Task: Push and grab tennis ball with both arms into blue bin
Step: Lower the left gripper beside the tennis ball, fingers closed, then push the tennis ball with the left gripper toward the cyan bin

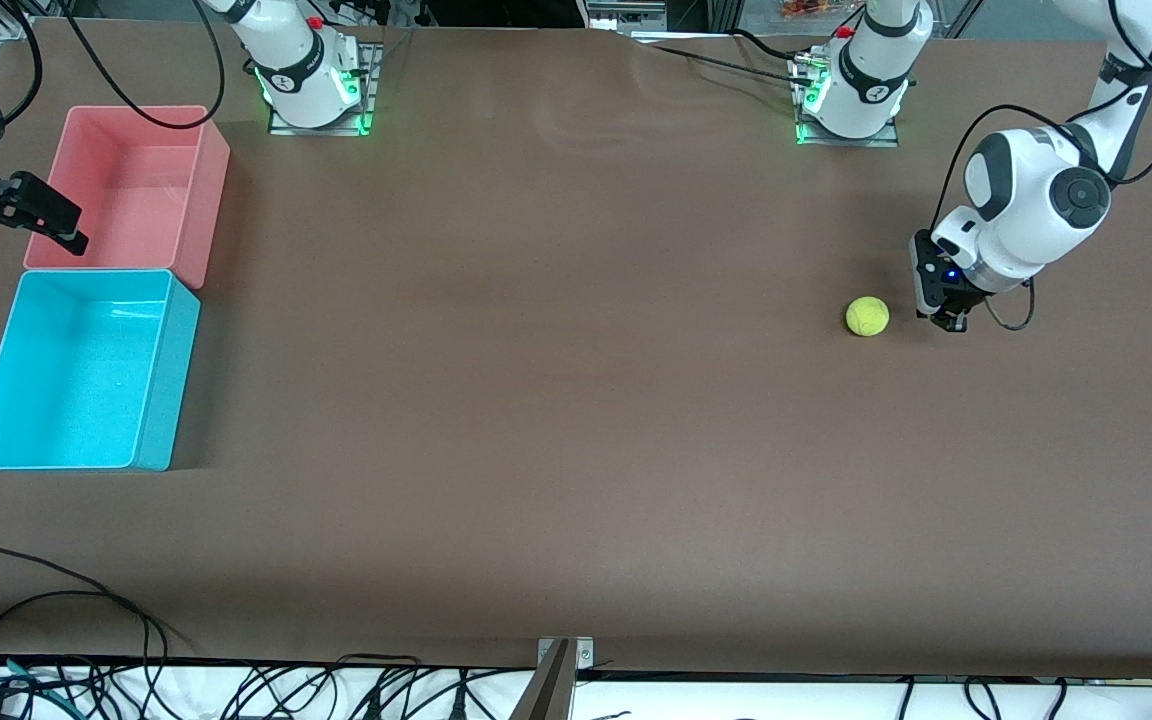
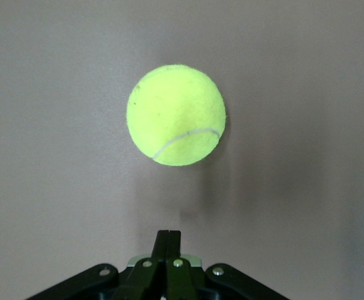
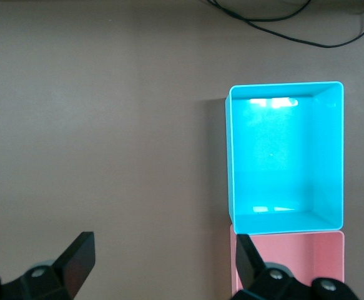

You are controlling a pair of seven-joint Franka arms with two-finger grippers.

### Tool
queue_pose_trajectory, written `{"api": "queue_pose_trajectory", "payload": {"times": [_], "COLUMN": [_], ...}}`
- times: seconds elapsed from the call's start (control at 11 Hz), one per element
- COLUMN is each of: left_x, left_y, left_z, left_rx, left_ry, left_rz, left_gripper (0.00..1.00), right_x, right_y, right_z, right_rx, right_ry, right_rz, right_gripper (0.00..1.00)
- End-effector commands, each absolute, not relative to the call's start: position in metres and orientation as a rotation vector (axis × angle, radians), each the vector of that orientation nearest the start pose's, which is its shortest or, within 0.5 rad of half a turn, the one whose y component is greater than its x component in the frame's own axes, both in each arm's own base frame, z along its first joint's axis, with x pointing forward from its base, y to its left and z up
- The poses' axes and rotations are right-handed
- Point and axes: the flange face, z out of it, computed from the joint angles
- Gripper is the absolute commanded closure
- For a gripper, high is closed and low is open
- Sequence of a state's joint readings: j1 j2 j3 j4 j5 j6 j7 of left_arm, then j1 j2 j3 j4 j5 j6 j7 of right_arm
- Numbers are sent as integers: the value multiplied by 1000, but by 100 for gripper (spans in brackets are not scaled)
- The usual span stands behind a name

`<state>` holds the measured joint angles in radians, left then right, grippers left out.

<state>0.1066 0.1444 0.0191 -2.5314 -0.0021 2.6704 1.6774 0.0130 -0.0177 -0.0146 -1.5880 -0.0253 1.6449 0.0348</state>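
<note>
Front view: the tennis ball (image 1: 867,316) lies on the surface well apart from the blue bin (image 1: 161,400). Jaws closed for pushing, the left gripper (image 1: 948,322) is set just beside the ball; the right gripper (image 1: 56,228), jaws open, is held waiting near the bin.

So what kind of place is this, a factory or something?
More likely a robotics lab: two arms bolted to a brown table, loose cables along its edge, and simple practice props, a tennis ball and blue bin.
</note>
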Motion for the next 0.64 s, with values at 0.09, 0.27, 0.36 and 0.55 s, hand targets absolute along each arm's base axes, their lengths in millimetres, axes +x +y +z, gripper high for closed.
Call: {"api": "queue_pose_trajectory", "payload": {"times": [0.09,0.27,0.36,0.55], "left_x": [456,454,452,453], "left_y": [61,59,59,49], "left_z": [193,181,178,178], "left_rx": [-2280,-2350,-2378,-2368], "left_ry": [2191,2161,2146,2160], "left_rz": [1,1,-4,-2], "left_gripper": [100,100,100,100], "right_x": [559,559,559,559], "right_y": [-5,-5,-5,-5], "right_z": [640,640,640,640], "right_rx": [-3156,-3156,-3156,-3156], "right_ry": [67,67,67,67], "right_rz": [-136,-136,-136,-136], "right_gripper": [0,0,0,0]}}
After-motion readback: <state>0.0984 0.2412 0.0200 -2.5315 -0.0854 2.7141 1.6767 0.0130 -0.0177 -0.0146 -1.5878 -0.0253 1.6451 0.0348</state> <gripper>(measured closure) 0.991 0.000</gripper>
